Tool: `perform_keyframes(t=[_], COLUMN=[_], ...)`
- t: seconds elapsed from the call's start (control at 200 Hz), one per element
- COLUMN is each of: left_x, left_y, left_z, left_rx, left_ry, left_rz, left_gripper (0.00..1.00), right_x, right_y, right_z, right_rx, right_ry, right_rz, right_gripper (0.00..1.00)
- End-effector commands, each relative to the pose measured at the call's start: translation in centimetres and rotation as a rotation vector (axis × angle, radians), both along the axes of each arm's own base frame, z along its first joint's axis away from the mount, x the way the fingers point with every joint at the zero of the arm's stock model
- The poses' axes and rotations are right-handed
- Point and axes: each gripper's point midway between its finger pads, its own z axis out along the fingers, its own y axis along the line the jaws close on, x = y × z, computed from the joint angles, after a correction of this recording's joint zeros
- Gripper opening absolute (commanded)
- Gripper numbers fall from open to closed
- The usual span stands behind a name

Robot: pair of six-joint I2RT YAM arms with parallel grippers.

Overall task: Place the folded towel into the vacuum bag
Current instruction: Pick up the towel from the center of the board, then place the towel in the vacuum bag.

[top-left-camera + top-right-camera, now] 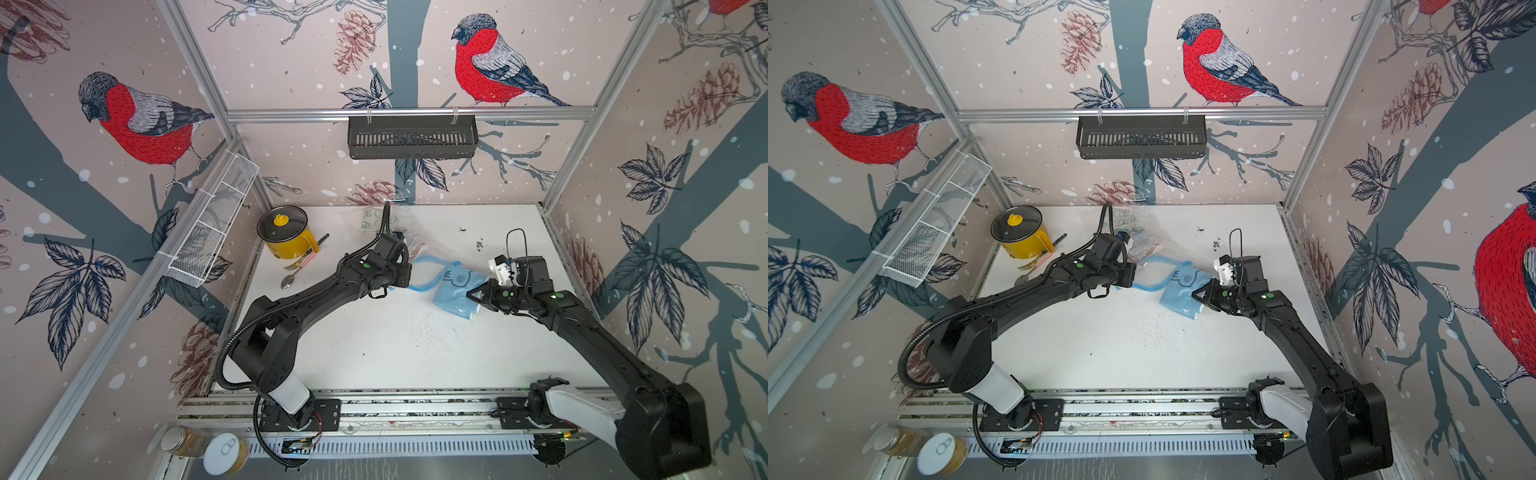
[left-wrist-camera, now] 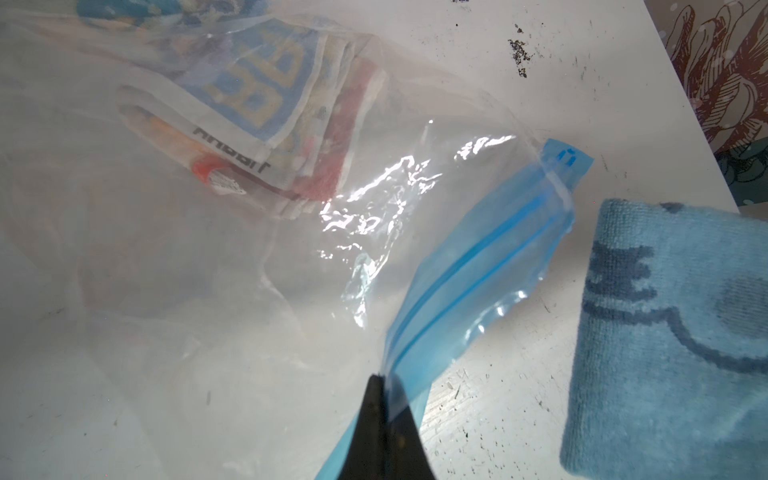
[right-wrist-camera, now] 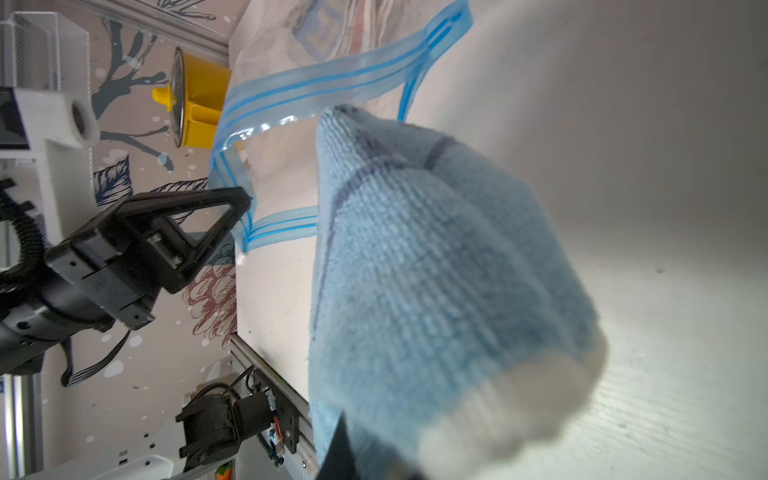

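The likeliest trouble is at the mouth of the vacuum bag (image 2: 249, 249). Its blue zip strip (image 2: 478, 266) is lifted at only one spot, so the opening is a limp loop rather than a wide gap. A towel (image 1: 455, 295) pushed forward could catch the lower lip, fold it under, or shove the whole bag across the table (image 1: 395, 353). The film looks thin and slick, so I judge it could also slide out of the pinch if the towel drags on it. The towel seems gripped at one end only, with the rest bulging loose in the right wrist view, so it may sag or come unfolded at the rim. Some folded printed things (image 2: 266, 108) already lie deep in the bag and take up room. The left gripper (image 2: 380, 390) has its jaws closed tight on the strip, black tips meeting over the blue plastic. The right gripper (image 1: 476, 296) is clamped on the towel, jaws nearly together with cloth between them. In both top views the towel sits just right of the frame's middle. Its left edge is at the blue loop but outside the bag; the left wrist view shows bare table between cloth and strip. The left arm rises from the lower left, elbow bent, its wrist at the centre. The right arm stretches from the lower right, its gripper pointing left toward the bag.
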Motion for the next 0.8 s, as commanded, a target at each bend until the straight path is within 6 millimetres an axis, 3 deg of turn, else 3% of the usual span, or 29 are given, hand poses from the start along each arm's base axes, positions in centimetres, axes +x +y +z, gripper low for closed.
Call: perform_keyframes(t=[0.0, 0.26, 0.505, 0.795], left_x=[0.2, -0.2, -0.9, -1.7], left_y=[-0.9, -2.4, -2.7, -2.6], left_z=[0.5, 0.4, 0.4, 0.4], left_rx=[-0.008, 0.005, 0.035, 0.033], left_ry=[-0.007, -0.012, -0.027, -0.028], left_rz=[0.009, -0.017, -0.039, -0.046], left_gripper=[0.0, 0.0, 0.0, 0.0], right_x=[-1.0, -1.1, 1.2, 4.4], right_y=[1.8, 4.1, 5.1, 4.7], right_z=[1.1, 0.9, 1.0, -1.3], right_rx=[0.087, 0.177, 0.216, 0.22], right_ry=[-0.011, 0.003, 0.007, 0.078], right_rz=[0.084, 0.127, 0.121, 0.046], right_gripper=[0.01, 0.0, 0.01, 0.01])
